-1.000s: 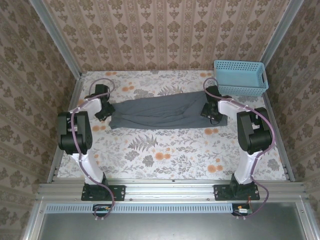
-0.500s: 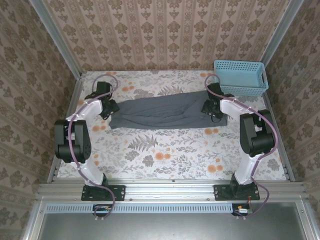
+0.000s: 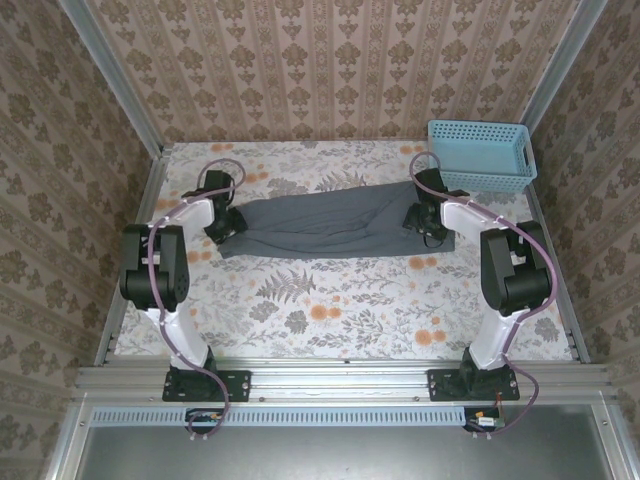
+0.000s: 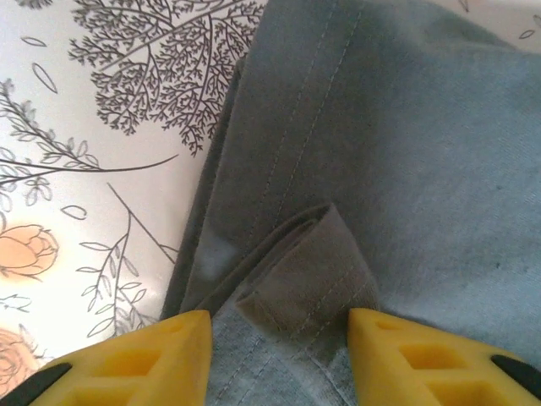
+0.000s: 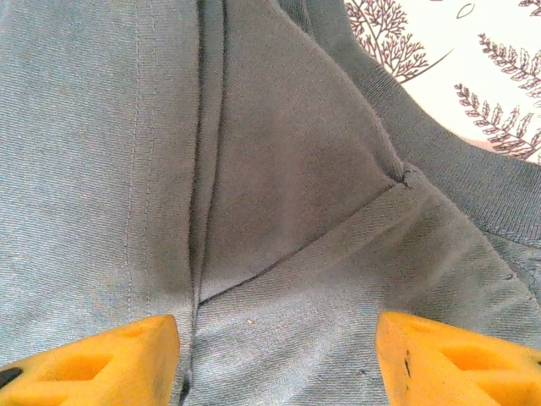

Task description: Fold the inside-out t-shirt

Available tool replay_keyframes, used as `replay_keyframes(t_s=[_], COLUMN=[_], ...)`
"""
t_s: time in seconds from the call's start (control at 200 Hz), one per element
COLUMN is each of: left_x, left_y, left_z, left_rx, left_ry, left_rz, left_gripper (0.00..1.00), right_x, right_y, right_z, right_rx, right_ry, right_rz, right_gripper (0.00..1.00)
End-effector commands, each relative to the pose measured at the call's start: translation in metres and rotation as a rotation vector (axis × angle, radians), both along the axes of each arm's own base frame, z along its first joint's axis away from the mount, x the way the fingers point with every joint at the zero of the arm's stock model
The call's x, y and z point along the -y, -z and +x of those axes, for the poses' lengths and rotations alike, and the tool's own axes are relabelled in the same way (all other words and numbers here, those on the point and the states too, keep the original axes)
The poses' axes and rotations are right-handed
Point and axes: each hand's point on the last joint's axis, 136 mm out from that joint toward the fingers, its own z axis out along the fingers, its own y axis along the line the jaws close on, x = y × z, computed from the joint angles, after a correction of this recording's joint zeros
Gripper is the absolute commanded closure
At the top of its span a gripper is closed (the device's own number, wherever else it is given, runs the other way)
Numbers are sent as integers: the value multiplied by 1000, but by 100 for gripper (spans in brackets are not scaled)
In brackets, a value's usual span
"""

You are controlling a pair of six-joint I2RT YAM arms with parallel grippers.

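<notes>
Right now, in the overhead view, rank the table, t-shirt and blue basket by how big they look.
1. The table, by far the largest.
2. The t-shirt, a long dark band lying across it.
3. The basket, smallest; it sits farther from the camera, but the gap is too wide for that to matter.

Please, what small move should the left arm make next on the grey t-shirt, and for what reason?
Probably the left gripper should lower a little and close on the turned-up hem flap of the t-shirt. Its jaws stand open on either side of that flap, and the t-shirt lies as one long band across the table, so an end must be picked up.
</notes>
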Motion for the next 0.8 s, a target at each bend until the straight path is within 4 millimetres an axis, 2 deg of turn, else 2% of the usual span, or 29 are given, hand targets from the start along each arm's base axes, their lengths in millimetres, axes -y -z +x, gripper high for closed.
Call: replay_keyframes(t_s=[0.0,0.155,0.215,0.43,0.5,0.595,0.685,0.795], left_x=[5,3,2,-9,-17,-39,-48,-50], left_y=[-2,-1,-4,-25,-42,-59,-59,-40], left_z=[8,14,16,17,10,-8,-13,-9], left_rx=[23,34,43,67,91,104,119,57], left_ry=[-7,-14,-14,-25,-51,-151,-199,-199], left_rz=[-16,-15,-7,45,98,150,125,101], left_gripper=[57,72,80,100,100,100,100,98], right_x=[4,2,2,4,7,8,4,-1], right_y=[-9,-9,-8,-8,-9,-9,-8,-5], right_z=[-8,-9,-9,-10,-10,-6,-1,6], right_rx=[4,3,2,-2,0,5,7,10], right_ry=[2,-2,-3,-4,2,7,-1,-11], right_rz=[-21,-17,-16,-24,-37,-34,-18,1], right_gripper=[35,35,35,35,35,35,35,35])
